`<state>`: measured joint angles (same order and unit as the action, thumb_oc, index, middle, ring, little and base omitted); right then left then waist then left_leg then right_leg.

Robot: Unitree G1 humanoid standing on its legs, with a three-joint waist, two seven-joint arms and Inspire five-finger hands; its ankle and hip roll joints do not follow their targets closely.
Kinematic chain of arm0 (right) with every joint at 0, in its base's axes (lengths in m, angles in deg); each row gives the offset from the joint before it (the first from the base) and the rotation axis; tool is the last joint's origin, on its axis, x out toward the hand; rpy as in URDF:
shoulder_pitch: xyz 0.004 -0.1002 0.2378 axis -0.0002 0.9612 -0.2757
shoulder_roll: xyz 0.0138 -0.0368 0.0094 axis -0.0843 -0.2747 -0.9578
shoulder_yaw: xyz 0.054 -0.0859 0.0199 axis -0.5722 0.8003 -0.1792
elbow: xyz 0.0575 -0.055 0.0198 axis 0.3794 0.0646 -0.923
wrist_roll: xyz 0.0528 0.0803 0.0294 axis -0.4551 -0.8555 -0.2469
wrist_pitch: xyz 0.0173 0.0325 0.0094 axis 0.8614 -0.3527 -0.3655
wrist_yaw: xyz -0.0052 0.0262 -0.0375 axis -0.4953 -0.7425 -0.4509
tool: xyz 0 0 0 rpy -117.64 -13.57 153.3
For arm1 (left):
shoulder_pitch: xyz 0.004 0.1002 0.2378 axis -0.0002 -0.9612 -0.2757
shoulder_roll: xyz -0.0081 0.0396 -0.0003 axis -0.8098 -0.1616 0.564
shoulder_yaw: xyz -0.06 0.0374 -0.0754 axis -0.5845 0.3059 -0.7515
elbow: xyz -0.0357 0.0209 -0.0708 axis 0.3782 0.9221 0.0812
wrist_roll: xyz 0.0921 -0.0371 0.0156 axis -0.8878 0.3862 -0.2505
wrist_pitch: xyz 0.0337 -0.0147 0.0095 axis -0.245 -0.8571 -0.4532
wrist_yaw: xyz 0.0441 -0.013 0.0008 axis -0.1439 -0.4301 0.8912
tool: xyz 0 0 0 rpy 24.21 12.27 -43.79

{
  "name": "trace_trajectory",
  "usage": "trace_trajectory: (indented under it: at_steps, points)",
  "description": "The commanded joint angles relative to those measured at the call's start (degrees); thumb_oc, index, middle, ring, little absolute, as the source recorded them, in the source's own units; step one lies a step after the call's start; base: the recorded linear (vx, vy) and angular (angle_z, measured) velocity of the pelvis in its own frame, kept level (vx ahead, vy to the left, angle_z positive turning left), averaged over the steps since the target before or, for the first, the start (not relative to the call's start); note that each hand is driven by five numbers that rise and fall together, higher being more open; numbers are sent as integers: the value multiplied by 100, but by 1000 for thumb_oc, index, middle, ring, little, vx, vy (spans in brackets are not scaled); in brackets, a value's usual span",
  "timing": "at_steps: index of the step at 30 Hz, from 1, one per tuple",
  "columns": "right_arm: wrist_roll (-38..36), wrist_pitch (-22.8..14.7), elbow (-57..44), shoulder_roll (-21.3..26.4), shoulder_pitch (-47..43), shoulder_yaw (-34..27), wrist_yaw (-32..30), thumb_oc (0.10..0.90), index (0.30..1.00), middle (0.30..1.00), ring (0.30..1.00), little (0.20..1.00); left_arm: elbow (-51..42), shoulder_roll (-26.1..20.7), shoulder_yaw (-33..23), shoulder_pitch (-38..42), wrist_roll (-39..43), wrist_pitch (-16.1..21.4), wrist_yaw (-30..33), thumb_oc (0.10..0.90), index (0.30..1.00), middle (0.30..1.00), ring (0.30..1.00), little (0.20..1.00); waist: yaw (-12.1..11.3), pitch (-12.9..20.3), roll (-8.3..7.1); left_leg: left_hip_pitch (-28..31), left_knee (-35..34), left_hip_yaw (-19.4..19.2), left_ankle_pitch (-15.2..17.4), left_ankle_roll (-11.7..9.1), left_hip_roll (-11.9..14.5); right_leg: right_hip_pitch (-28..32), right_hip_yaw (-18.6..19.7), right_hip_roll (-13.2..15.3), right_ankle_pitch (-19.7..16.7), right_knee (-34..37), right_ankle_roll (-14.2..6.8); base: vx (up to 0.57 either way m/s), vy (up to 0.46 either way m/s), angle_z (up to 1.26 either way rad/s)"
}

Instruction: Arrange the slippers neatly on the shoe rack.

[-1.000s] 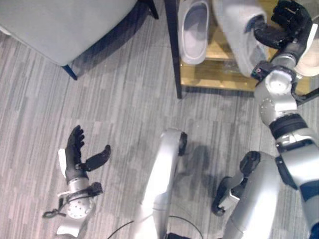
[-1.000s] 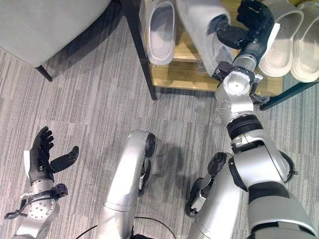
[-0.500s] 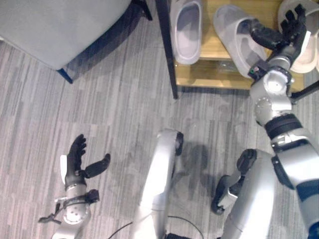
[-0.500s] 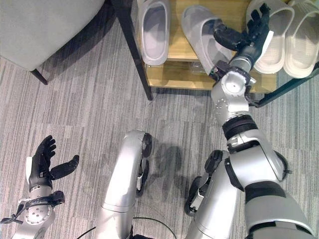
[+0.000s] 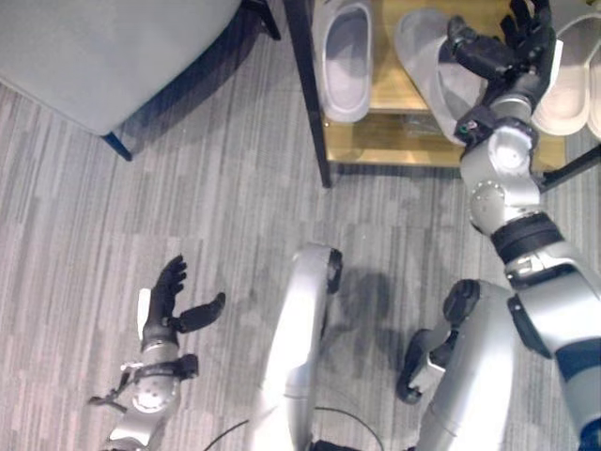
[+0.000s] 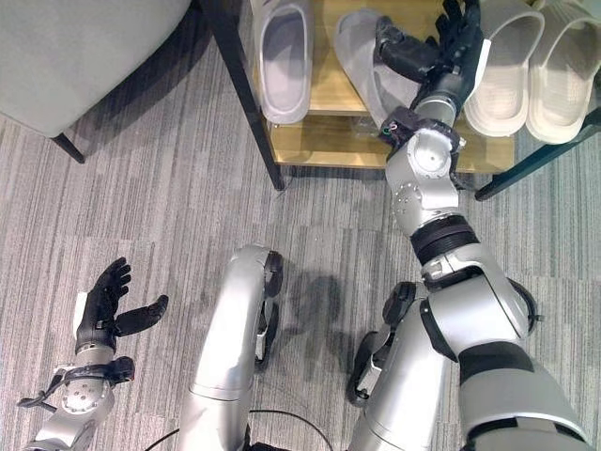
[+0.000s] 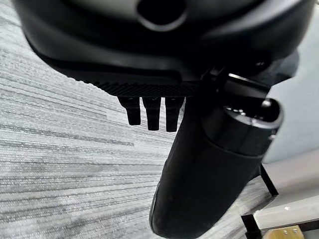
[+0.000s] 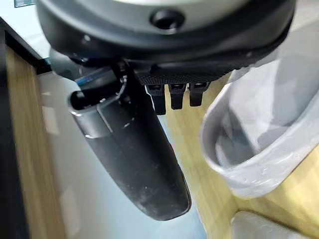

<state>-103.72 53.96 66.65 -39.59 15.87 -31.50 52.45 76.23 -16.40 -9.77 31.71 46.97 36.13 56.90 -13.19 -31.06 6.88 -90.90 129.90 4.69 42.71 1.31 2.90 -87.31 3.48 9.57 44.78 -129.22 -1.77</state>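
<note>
From the left eye view, the right hand (image 5: 507,42) hovers with fingers spread, released, over a grey slipper (image 5: 427,66) lying askew on the shoe rack (image 5: 404,141); its heel overhangs the near edge, so a nudge could tip it off. From the right eye view, four slippers count out: two grey, with the second grey slipper (image 6: 284,56) left, two cream slippers (image 6: 526,66) right. The left hand (image 6: 105,310) hangs relaxed, empty, above floor in its wrist view.

Silver-grey jointed arms end in dark, white-backed hands.
</note>
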Motion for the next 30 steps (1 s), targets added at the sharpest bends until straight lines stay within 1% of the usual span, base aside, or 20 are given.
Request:
trace_trajectory:
  at_steps: [1, 3, 4, 5, 6, 7, 8, 11, 12, 13, 15, 17, 20, 21, 23, 30]
  points:
    - [849, -990, -924, 237, -570, -303, -143, 800, 900, 900, 900, 900, -219, -350, -64, 94, -349, 350, 254, 800, 900, 900, 900, 900, -164, 127, -54, 94, -66, 523, 631, 291, 80, -264, 237, 240, -462, 313, 544, 0, 0, 0]
    - [886, -981, -951, 235, -555, -308, -178, 800, 900, 900, 900, 900, -213, -347, -55, 101, -356, 352, 261, 800, 900, 900, 900, 900, -167, 127, -51, 94, -65, 524, 631, 290, 79, -264, 236, 240, -462, 312, 544, 0, 0, 0]
    - [1108, -1057, -1188, 281, -515, -407, -315, 800, 900, 900, 900, 900, -180, -264, -83, 90, -385, 382, 331, 800, 900, 900, 900, 900, -173, 127, -61, 94, -67, 528, 627, 291, 67, -264, 236, 240, -462, 315, 544, 0, 0, 0]
    - [1150, -1096, -1334, 286, -443, -423, -283, 800, 900, 900, 900, 900, -126, -167, -158, 55, -255, 408, 362, 800, 900, 900, 900, 900, -180, 127, -66, 94, -66, 529, 625, 294, 62, -264, 234, 238, -463, 311, 546, 0, 0, 0]
    - [1202, -1187, -1604, 247, -281, -568, -331, 800, 900, 900, 900, 900, -64, -64, -318, 7, -44, 503, 415, 800, 900, 900, 900, 900, -170, 127, -73, 94, -63, 534, 619, 293, 47, -264, 240, 234, -458, 298, 555, 0, 0, 0]
    - [1229, -1175, -1644, 235, -251, -585, -354, 800, 900, 900, 900, 900, -64, -77, -328, -7, -32, 509, 406, 800, 900, 900, 900, 900, -165, 127, -86, 94, -60, 532, 617, 292, 44, -264, 243, 236, -456, 294, 555, 0, 0, 0]
    - [1388, -1184, -1942, 216, 5, -699, -363, 800, 900, 900, 900, 900, -90, 43, -445, -53, 67, 545, 452, 800, 900, 900, 900, 900, -150, 127, -118, 94, -66, 529, 616, 295, 34, -264, 256, 226, -461, 291, 555, 0, 0, 0]
    - [1601, -1161, -2269, 170, 383, -873, -368, 800, 900, 900, 900, 900, -53, 147, -542, -28, 67, 543, 497, 800, 900, 900, 900, 900, -108, 127, -164, 94, -83, 515, 614, 297, 23, -264, 272, 203, -469, 300, 550, 0, 0, 0]
    - [1805, -1134, -2609, 101, 792, -1067, -343, 800, 900, 900, 900, 900, -15, 236, -563, 35, 15, 504, 503, 800, 900, 900, 900, 900, -35, 127, -203, 94, -90, 506, 607, 302, 11, -264, 279, 191, -464, 305, 547, 0, 0, 0]
    - [1835, -1110, -2667, 97, 840, -1096, -359, 800, 900, 900, 900, 900, -10, 229, -555, 38, 10, 503, 505, 800, 900, 900, 900, 900, -38, 127, -211, 94, -88, 501, 603, 302, 5, -264, 285, 196, -461, 299, 547, 0, 0, 0]
    - [2083, -1082, -2935, 68, 1299, -1297, -340, 800, 900, 900, 900, 900, 41, 333, -523, 141, -35, 480, 463, 800, 900, 900, 900, 900, 8, 127, -259, 94, -81, 477, 595, 307, -19, -264, 292, 197, -453, 277, 546, 0, 0, 0]
    - [2317, -1082, -3022, -18, 1725, -1548, -409, 800, 900, 900, 900, 900, 121, 478, -577, 164, 90, 503, 446, 800, 900, 900, 900, 900, 43, 127, -286, 94, -75, 468, 586, 309, -37, -264, 282, 195, -453, 270, 547, 0, 0, 0]
    - [2369, -1070, -2991, -48, 1852, -1624, -445, 800, 900, 900, 900, 900, 149, 472, -601, 160, 61, 518, 472, 800, 900, 900, 900, 900, 44, 127, -297, 94, -73, 461, 575, 309, -42, -264, 281, 199, -458, 262, 545, 0, 0, 0]
    - [2550, -1026, -2960, 0, 2121, -1782, -512, 800, 900, 900, 900, 900, 149, 434, -651, 123, -107, 514, 541, 800, 900, 900, 900, 900, 74, 127, -311, 94, -85, 458, 561, 306, -54, -264, 287, 196, -461, 257, 545, 0, 0, 0]
    - [2615, -1006, -2923, 43, 2263, -1851, -528, 800, 900, 900, 900, 900, 137, 400, -646, 108, -213, 512, 575, 800, 900, 900, 900, 900, 86, 127, -317, 94, -84, 462, 555, 301, -62, -264, 295, 189, -452, 248, 548, 0, 0, 0]
    - [2444, -977, -2768, 91, 2388, -1788, -335, 800, 900, 900, 900, 900, 199, 409, -668, 133, -287, 512, 618, 800, 900, 900, 900, 900, 104, 127, -316, 94, -56, 481, 564, 288, -53, -264, 305, 177, -445, 243, 555, 0, 0, 0]
